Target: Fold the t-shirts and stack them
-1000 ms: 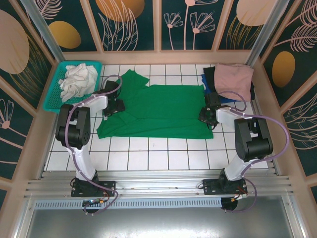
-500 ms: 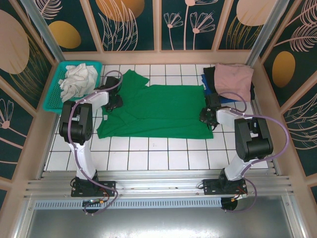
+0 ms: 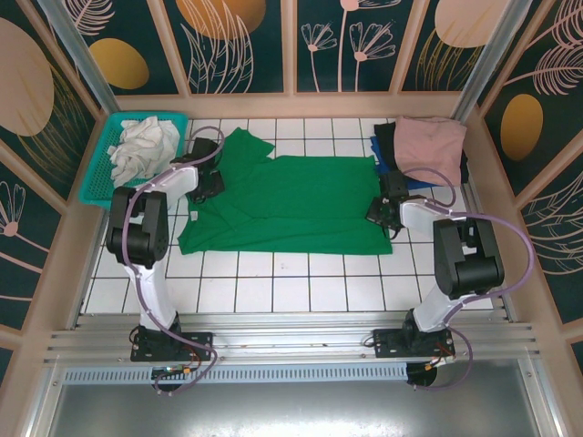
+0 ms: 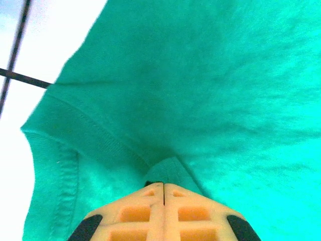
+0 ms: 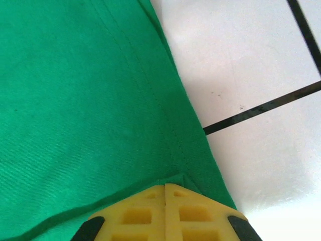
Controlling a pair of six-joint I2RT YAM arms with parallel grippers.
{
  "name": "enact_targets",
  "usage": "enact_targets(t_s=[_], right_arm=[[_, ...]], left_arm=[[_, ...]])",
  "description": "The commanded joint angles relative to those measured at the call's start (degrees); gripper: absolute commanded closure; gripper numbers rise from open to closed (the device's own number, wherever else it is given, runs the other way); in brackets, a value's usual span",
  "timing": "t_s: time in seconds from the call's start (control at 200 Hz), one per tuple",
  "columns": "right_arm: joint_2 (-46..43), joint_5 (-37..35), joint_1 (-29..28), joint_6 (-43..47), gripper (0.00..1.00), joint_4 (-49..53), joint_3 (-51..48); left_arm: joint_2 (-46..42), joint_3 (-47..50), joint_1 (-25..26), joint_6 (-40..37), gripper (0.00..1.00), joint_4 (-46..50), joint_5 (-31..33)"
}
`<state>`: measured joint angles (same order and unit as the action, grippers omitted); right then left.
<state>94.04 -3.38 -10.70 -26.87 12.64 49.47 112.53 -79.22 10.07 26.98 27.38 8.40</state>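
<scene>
- While the green t-shirt (image 3: pixel 291 205) lies spread flat on the white tiled worktop (image 3: pixel 301 282), both pincers sit low at its opposite ends, with the cloth stretched out between them.
- At the sleeve end, the left pincer (image 3: pixel 213 188) is clenched. In the left wrist view a small bunch of green cloth is nipped right at its tips, and a stitched hem runs off to their left.
- At the opposite edge, the right pincer (image 3: pixel 377 216) is also clenched. In the right wrist view its jaws are pressed together on the shirt's hemmed edge. Green cloth spreads ahead and to the left of the tips, and bare white tile lies to their right.
- Just beyond the right pincer, toward the far right corner, folded shirts are stacked. A pink t-shirt (image 3: pixel 428 141) lies on top, a black t-shirt (image 3: pixel 384 143) shows at its left side, and a blue t-shirt (image 3: pixel 417 183) peeks out at the stack's near side.
- Beyond and to the left of the left pincer stands a teal mesh basket (image 3: pixel 98 177) holding a crumpled white cloth (image 3: pixel 144 146). The basket is near the green sleeve but not touching it.
</scene>
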Motion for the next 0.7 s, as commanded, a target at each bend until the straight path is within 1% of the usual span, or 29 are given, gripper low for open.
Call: enact_targets(t_s=[0.0, 0.22, 0.365, 0.495, 0.696], right_arm=[[-4.4, -0.1, 0.4, 0.2, 1.0, 1.0, -1.0], [-11.3, 0.0, 0.3, 0.0, 1.0, 3.3, -2.5], [-17.3, -1.0, 0.3, -0.3, 1.0, 7.0, -4.2], [-25.0, -1.9, 0.3, -1.1, 1.0, 10.6, -6.6], [-36.4, 2.1, 0.3, -2.9, 1.0, 15.6, -9.9]], left_arm=[[-8.1, 1.7, -0.4, -0.8, 1.0, 2.6, 0.7], [-18.9, 7.2, -0.3, -0.7, 1.0, 4.3, -0.8], [-25.7, 10.3, -0.3, -0.6, 1.0, 7.0, 0.4], [-33.7, 13.1, -0.4, 0.0, 1.0, 9.9, 1.6], [-43.9, 14.4, -0.3, 0.0, 1.0, 16.8, 2.7]])
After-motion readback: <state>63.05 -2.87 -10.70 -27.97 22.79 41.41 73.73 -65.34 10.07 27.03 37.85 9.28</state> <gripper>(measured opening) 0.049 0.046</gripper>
